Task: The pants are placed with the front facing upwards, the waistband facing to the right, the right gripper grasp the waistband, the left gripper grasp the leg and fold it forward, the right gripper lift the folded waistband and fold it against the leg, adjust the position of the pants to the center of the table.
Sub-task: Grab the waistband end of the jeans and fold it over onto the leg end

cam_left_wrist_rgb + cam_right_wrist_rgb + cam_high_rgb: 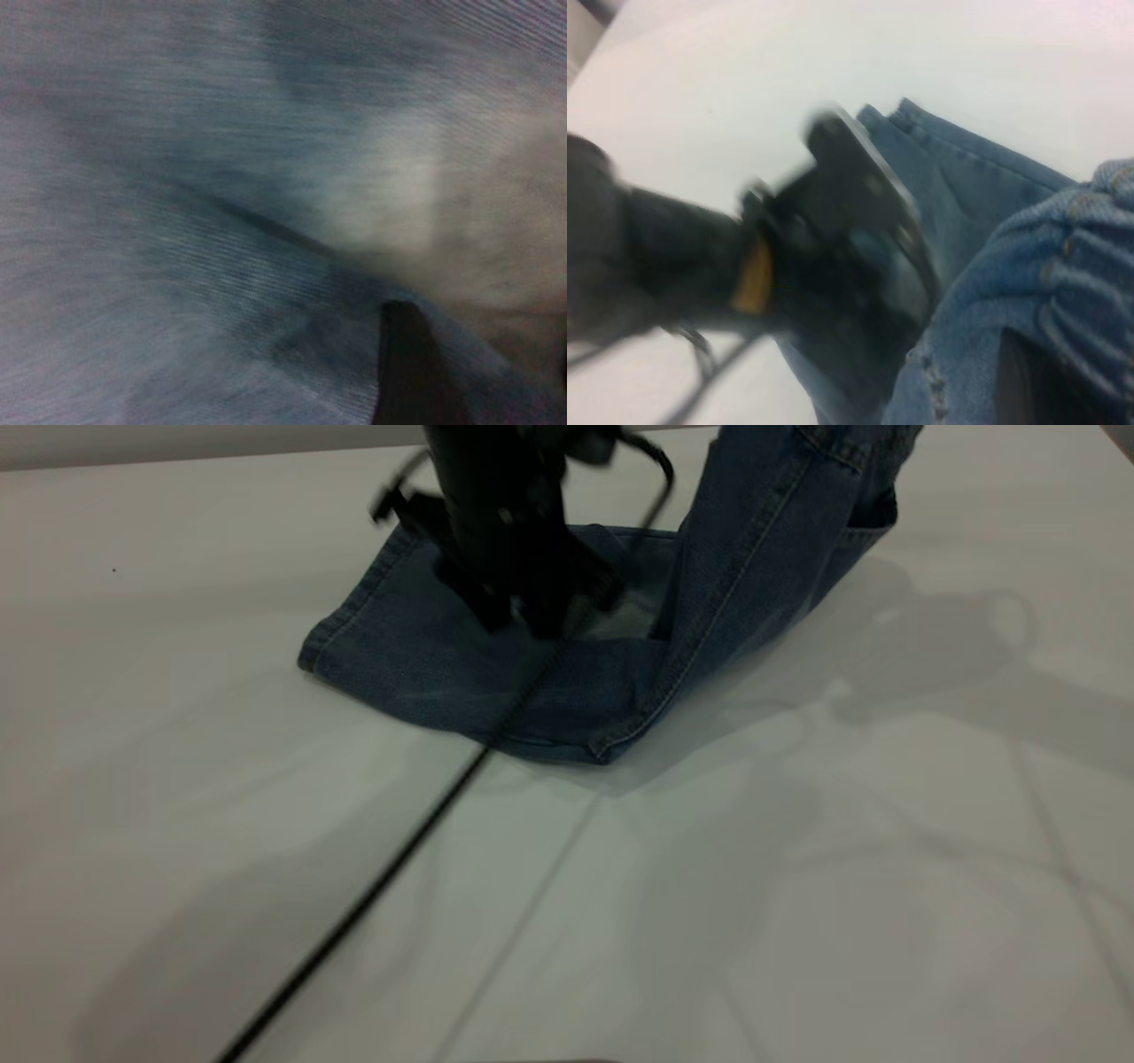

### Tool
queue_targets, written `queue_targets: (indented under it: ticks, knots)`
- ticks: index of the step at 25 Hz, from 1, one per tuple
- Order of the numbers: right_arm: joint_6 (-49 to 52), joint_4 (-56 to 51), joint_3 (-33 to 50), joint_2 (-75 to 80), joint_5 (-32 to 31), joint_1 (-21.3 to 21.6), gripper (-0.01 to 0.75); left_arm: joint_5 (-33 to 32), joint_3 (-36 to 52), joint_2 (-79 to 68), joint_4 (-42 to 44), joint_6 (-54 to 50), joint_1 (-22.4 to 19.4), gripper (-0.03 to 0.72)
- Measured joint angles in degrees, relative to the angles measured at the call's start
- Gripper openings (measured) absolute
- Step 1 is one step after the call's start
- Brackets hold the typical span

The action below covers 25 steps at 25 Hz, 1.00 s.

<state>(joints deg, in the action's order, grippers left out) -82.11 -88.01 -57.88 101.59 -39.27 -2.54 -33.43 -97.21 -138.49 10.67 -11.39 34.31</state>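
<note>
Clearly the pants (496,673) lie toward the far middle of the table (797,886), the leg portion spread flat while the waistband (1076,266) end is hoisted up on the right, out past the top of the exterior view. Denim of this sort should handle as soft but weighty cloth — it drapes in a heavy sheet from the lifted end, will sag and slide if pinched thinly, and holds a crease once laid down. The gathered elastic band looks like the surest place to hold, being thick and ruched; the stitched hems (354,607) at the left edge offer a second firm edge. The right gripper (1028,390) appears clamped on that band, with bunched cloth wrapped about a dark finger in its wrist view, though its body is cut off in the exterior view. The left gripper (532,607) stands down on the flat leg near a pale faded patch (625,615), its braided cable (372,886) trailing toward the camera; whether its fingers are parted or pinching cloth I cannot tell — its own wrist view shows only denim and one dark fingertip (412,372) pressed close against the cloth.
</note>
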Motion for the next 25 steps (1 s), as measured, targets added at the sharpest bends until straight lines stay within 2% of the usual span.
queue_targets:
  ticks: [7,11,19,25]
  knots:
    - [-4.2,-2.1,-0.1,0.0,-1.2,-2.1,0.048,2.5,-0.3,-0.4,-0.1,0.9,2.8,0.358]
    - [-4.4,-2.0,-0.1,0.0,-0.5,-2.2,0.048,0.3,-0.3,2.4,5.7,0.8,2.0,0.358]
    - [-5.4,-4.5,-0.1,0.0,-0.8,-2.9,0.048,-4.3,-0.3,11.9,16.2,-2.6,-5.6,0.358]
    - [-10.4,-12.3,-0.3,1.6,4.8,-11.5,0.048,-9.6,-0.3,20.6,18.4,-5.0,-10.7,0.358]
